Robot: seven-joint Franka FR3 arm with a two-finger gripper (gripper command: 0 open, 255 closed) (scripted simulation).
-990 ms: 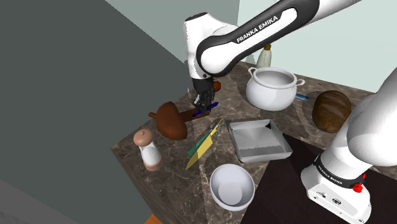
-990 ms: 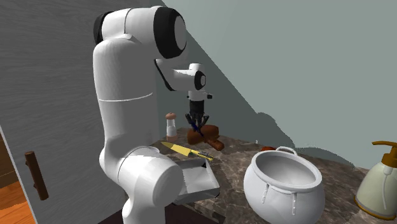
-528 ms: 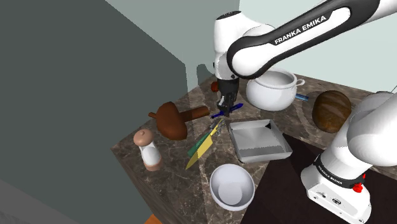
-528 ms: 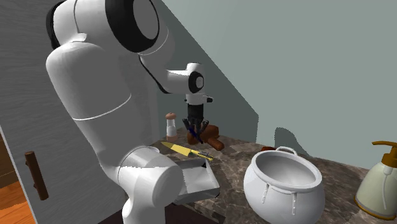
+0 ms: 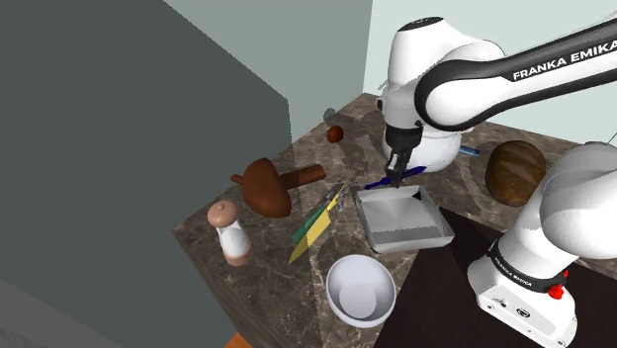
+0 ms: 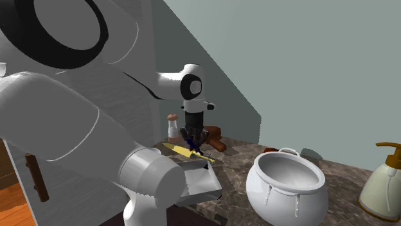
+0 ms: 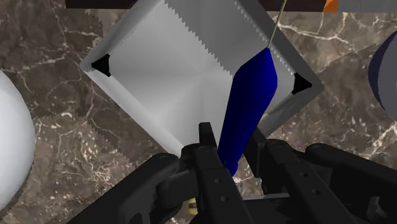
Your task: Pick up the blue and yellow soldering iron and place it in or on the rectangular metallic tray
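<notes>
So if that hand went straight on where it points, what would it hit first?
Probably the grey tray: the hand points into it, and the blue soldering iron it holds would touch first.

Dark brown marbled countertop [image 5: 272, 235], pretty cluttered. Big white two-handled pot [image 6: 286, 186] sitting near a cream pump bottle [image 6: 383, 183]. White bowl [image 5: 361, 290] at the near edge in the shoulder view. Little shaker with a brownish cap [image 5: 231, 233] standing upright by the corner. Brown handled jug-looking thing [image 5: 267, 185] just beside a flat yellow-green blade [image 5: 314, 223]. Round brown lump [image 5: 515, 171] off on the shoulder view's right, and a small reddish ball [image 5: 336, 132] way back by the wall.
</notes>
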